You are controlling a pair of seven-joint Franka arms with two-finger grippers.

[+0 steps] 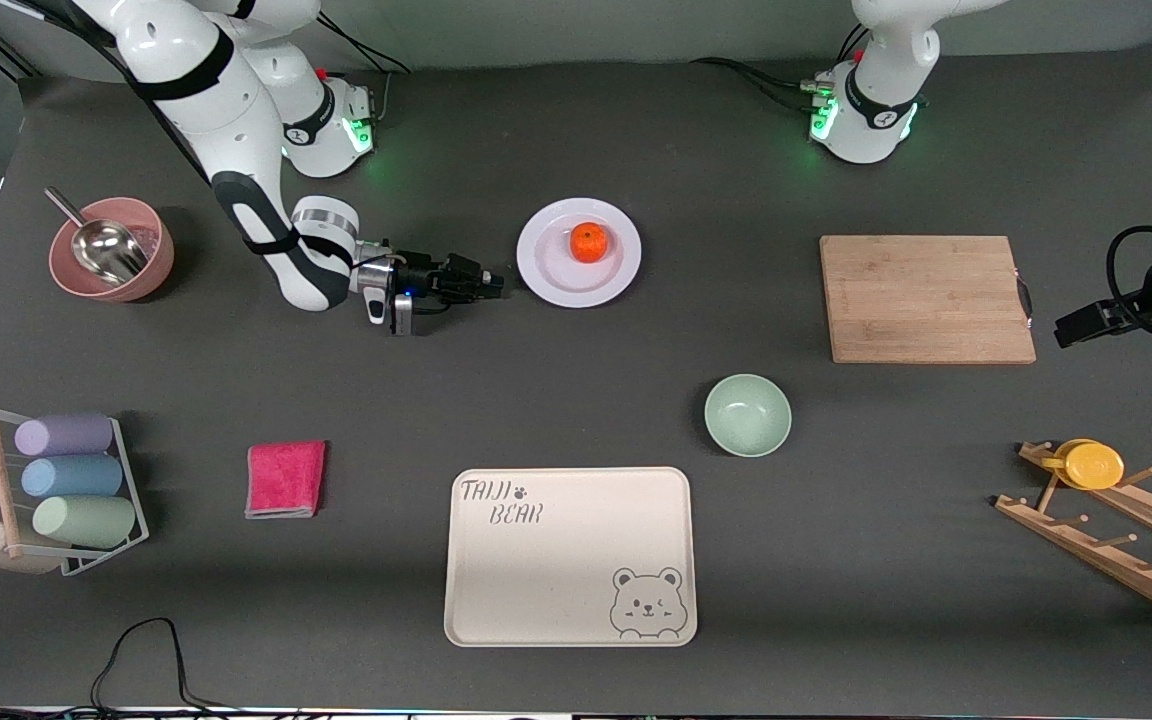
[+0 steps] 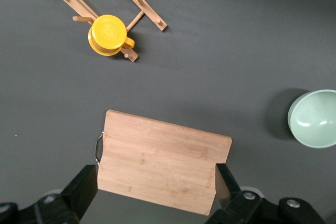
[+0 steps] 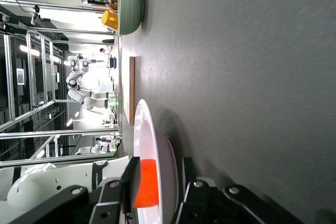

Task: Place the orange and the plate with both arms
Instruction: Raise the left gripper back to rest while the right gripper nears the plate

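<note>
A dark grey tabletop (image 1: 176, 640) carries everything, with the two arm bases along its edge farthest from the front camera. The plate (image 1: 551, 275) lies out on the tabletop between those bases. The orange (image 1: 589, 242) already sits on it, a little off centre toward the bases.

The right gripper (image 1: 491, 283) is low at the plate's rim on the side toward the right arm's end. In the right wrist view its fingers (image 3: 130, 182) straddle that rim, one over and one under, but have not yet closed on it. The orange shows just past them.

The left gripper (image 1: 1076, 325) waits at the left arm's end of the tabletop, beside the wooden cutting board (image 1: 926, 300). Its fingers (image 2: 86, 182) are spread wide and hold nothing.

The fruit step looks done, so the step in hand seems to be the plate itself, about to be gripped by one edge. No target is marked. The cream bear tray (image 1: 556, 560), nearer the front camera, and the cutting board are both free.

Once the fingers close, the next move calls for a level lift and a slow carry. A single-edge grip will let the plate droop, and a round fruit will roll off a tilted plate. The path should also stay clear of the green bowl (image 1: 747, 415).
</note>
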